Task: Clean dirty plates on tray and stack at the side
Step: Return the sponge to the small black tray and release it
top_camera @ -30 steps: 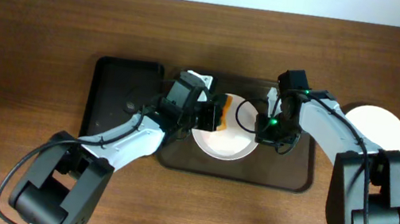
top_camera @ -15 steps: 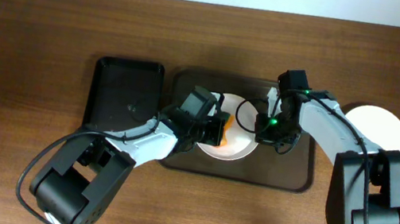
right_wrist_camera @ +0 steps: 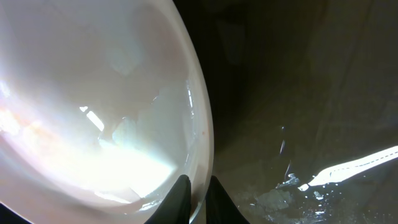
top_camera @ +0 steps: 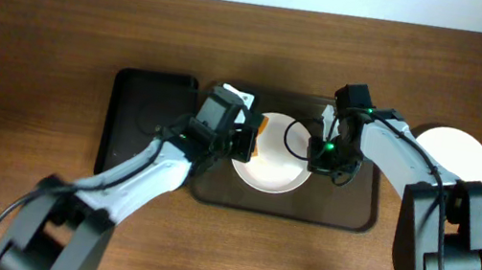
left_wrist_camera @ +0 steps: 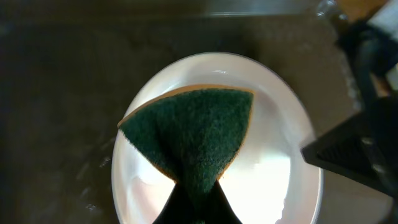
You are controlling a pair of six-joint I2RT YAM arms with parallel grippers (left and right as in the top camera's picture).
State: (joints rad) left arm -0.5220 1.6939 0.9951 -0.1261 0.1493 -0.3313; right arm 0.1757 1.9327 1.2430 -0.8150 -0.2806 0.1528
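— Plate (top_camera: 276,172): where, reading from the left?
— Past the black tray (top_camera: 148,120), the left gripper (top_camera: 246,142) clamps a green sponge (left_wrist_camera: 199,130) over it. It sits in the brown tray (top_camera: 356,207), with the right gripper (top_camera: 322,160) pinching its rim. Another white plate (top_camera: 459,155) lies on the table (top_camera: 42,45), far right.

I have a plate (top_camera: 270,169) lying in the wide tray (top_camera: 356,207), toward its left half. A sponge (left_wrist_camera: 196,134) is over that plate, on the side nearest the narrow tray (top_camera: 136,123), which lies just left of the wide tray. Right of the wide tray, a second plate (top_camera: 460,150) rests on the table (top_camera: 32,44).
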